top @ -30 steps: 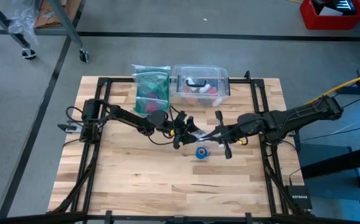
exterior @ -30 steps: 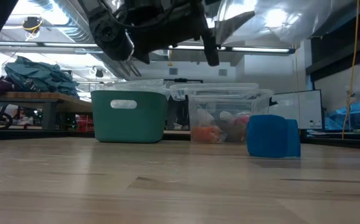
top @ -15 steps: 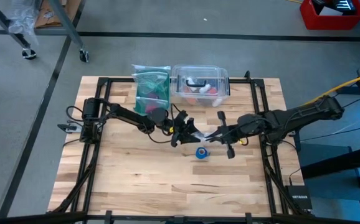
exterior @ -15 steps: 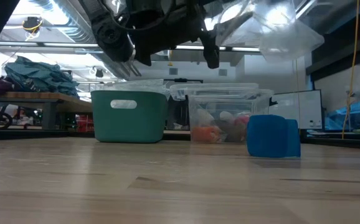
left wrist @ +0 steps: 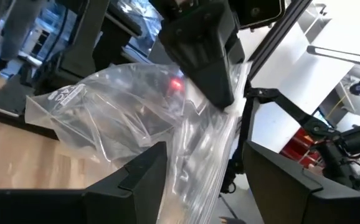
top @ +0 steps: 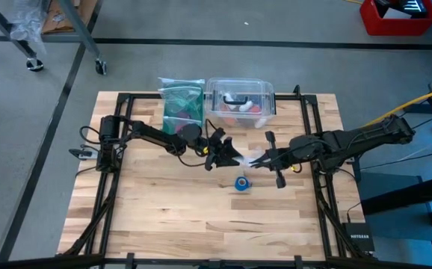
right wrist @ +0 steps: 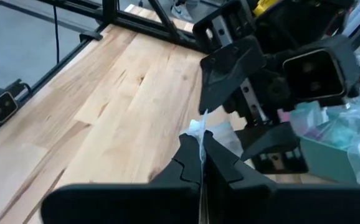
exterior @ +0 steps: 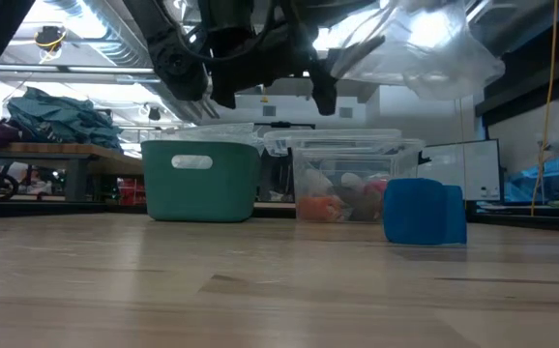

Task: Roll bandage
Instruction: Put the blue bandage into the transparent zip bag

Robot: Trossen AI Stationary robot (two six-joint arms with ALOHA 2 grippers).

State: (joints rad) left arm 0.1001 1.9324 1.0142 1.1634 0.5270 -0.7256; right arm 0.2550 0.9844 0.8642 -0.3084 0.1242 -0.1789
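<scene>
Bandage: the bright blue bandage [top: 241,183] sits rolled on the wooden worktop [top: 156,217], a little right of its centre and about midway between the far edge and the near one. Nothing touches it. In the low view [exterior: 425,211] it stands as a squat blue block on the wood.

Right gripper: the right gripper [top: 255,160] hangs above the worktop just beyond the bandage, towards the far edge. Its fingers [right wrist: 220,163] are pressed together on the edge of a clear plastic bag [right wrist: 198,131].

Left gripper: the left gripper [top: 227,152] faces the right one from the other side, close in, also off the wood. Its jaws stand wide, and the bag lies between its two fingers [left wrist: 136,180]; I see no pinch on it.

Clear plastic bag: the bag [left wrist: 124,118] is held up in the air between the two grippers, crumpled, hanging loose above the table in the low view [exterior: 425,48].

Far edge: a teal bin [top: 181,104] with clear wrapping over it stands at the far edge, left of centre, and a clear plastic box [top: 240,97] sits just beside it to the right, with pink-red and white items inside.
</scene>
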